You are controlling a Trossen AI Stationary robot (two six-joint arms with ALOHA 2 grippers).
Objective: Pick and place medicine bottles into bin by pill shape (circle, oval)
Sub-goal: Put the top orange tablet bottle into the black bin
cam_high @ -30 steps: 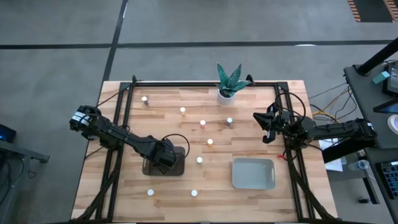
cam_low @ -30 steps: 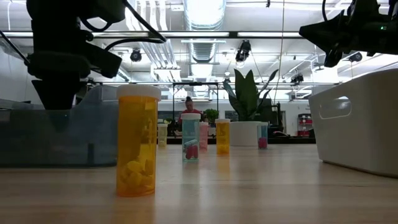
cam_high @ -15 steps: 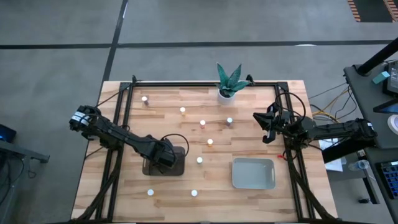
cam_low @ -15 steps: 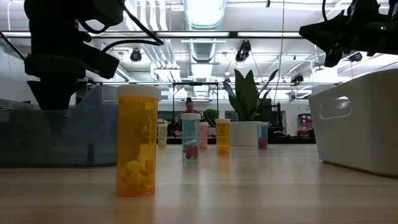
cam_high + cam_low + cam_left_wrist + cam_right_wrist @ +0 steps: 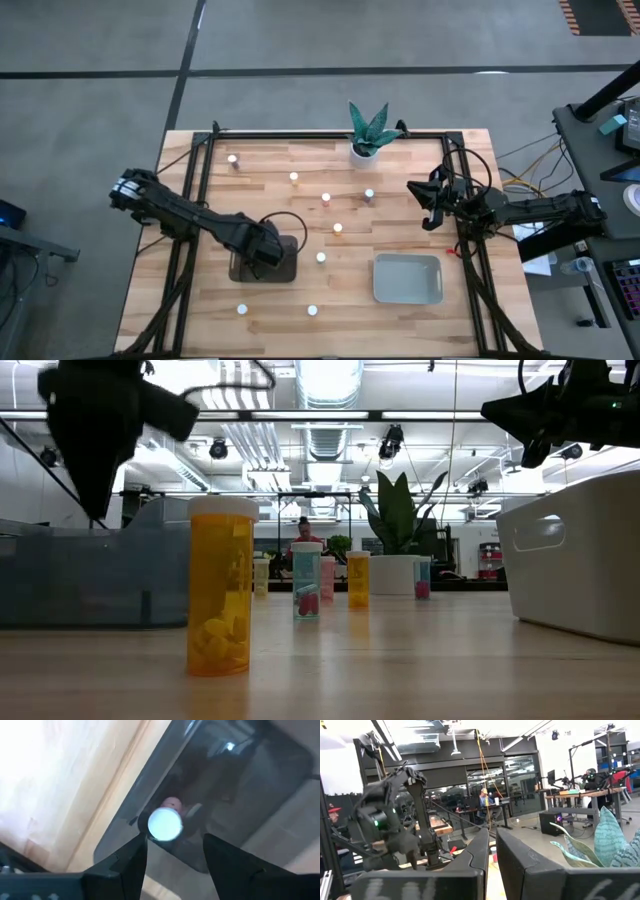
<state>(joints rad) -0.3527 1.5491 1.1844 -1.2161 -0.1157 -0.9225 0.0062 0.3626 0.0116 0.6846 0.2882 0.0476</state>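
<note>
A medicine bottle [image 5: 165, 824] is seen standing upright inside the dark translucent bin [image 5: 288, 268], its round white cap facing straight up toward the left gripper [image 5: 172, 855], which is held directly above it with its fingers spread apart and nothing between them. The bottle's long axis is judged to be vertical, in line with the gripper's line of sight, so it is read as released and any lift would be straight up and clear of the bin walls.

The dark bin is set near the table's [image 5: 400, 310] front-left part, and the pale bin [image 5: 407, 279] is placed toward the front-right, well apart from it. Eight bottles are counted loose on the wood: one [image 5: 232, 159] near the back-left corner, one [image 5: 294, 178] toward the back edge, three clustered near the middle [image 5: 326, 197] [image 5: 369, 194] [image 5: 338, 227], one [image 5: 321, 257] just beside the dark bin, and two [image 5: 241, 309] [image 5: 312, 310] by the front edge. Six are shown upright in the low view, caps up.

The bottle just beside the dark bin is judged nearest to the left arm. The right gripper [image 5: 428, 203] is parked over the right edge with its fingers closed on nothing, nearer to the middle cluster. A potted plant [image 5: 368, 133] is placed at the back edge.
</note>
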